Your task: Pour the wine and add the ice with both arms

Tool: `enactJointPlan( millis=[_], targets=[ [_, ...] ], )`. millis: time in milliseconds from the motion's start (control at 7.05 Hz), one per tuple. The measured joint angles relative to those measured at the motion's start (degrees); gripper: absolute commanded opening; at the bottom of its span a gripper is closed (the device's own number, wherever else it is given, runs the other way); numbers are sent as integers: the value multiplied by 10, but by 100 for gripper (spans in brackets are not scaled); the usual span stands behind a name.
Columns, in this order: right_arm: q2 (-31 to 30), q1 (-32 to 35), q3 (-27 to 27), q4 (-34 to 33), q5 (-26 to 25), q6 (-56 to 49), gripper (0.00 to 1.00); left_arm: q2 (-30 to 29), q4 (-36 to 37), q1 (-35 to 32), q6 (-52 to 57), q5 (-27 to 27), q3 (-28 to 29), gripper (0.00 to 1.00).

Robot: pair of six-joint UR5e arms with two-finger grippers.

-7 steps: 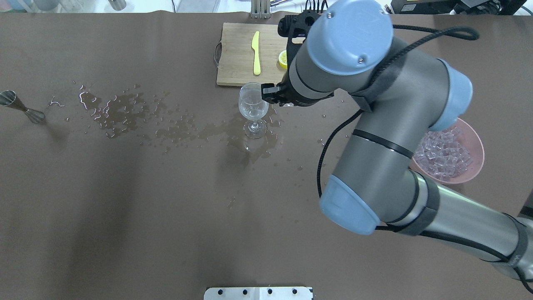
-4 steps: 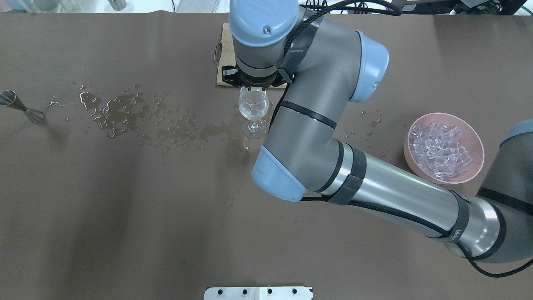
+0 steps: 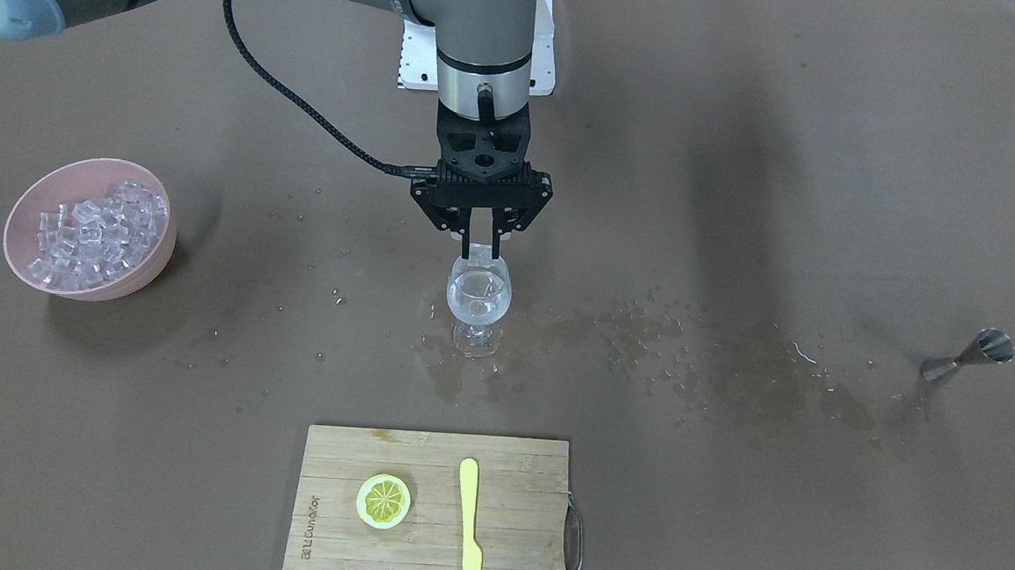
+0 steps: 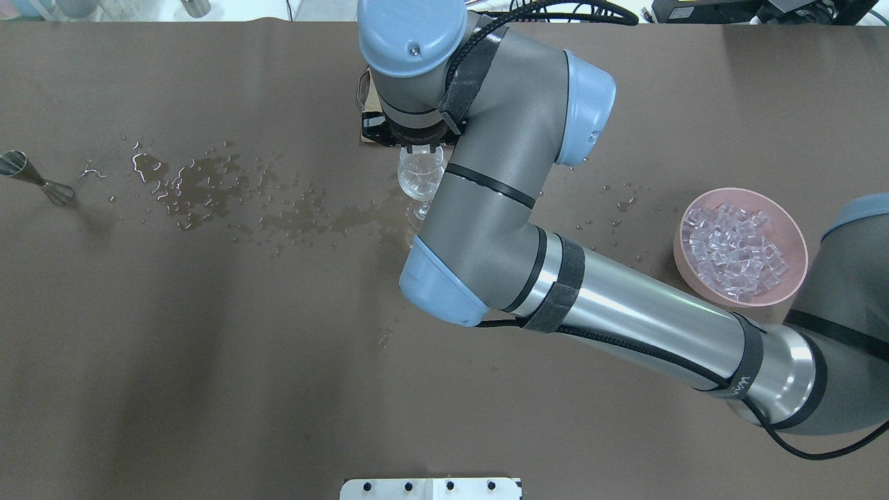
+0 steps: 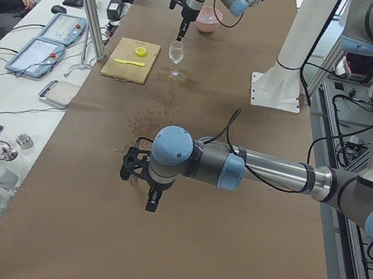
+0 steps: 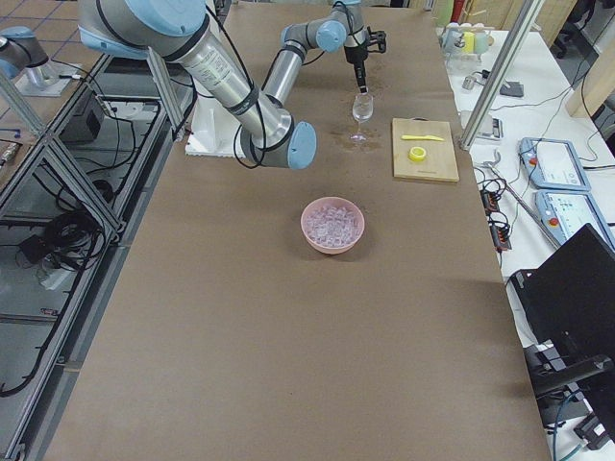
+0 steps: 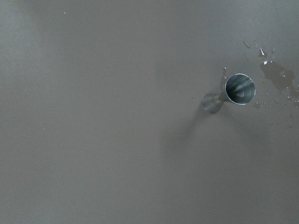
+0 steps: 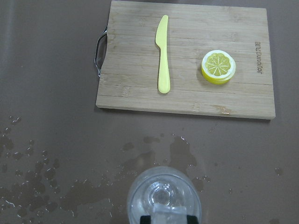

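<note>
My right gripper (image 3: 481, 252) hangs straight over the clear wine glass (image 3: 477, 299), which stands upright on the wet brown table. In the right wrist view its fingertips (image 8: 145, 219) pinch a small clear ice cube (image 8: 163, 216) just above the glass rim (image 8: 163, 198). I cannot tell how much clear liquid is in the glass. More ice (image 3: 95, 229) fills a pink bowl (image 3: 23, 211). My left gripper (image 5: 152, 200) shows only in the exterior left view, above bare table; I cannot tell whether it is open or shut.
A steel jigger (image 4: 35, 179) stands at the table's left end and shows in the left wrist view (image 7: 239, 88). Spilled clear liquid (image 4: 208, 186) trails from it to the glass. A wooden board (image 3: 435, 466) holds a lemon slice (image 3: 384, 500) and a yellow knife (image 3: 469, 529).
My right arm has swung left from beside the glass to directly over it, uncovering the ice bowl. The glass has not moved.
</note>
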Motion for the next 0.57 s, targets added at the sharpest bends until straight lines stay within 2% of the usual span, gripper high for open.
enactJointPlan(
  millis=[142, 567],
  targets=[
    [0, 0, -1, 1, -1, 0, 100, 0, 0, 0, 0, 0, 0, 98],
    [0, 0, 3, 1, -18, -3, 100, 0, 0, 0, 0, 0, 0, 98]
  ],
)
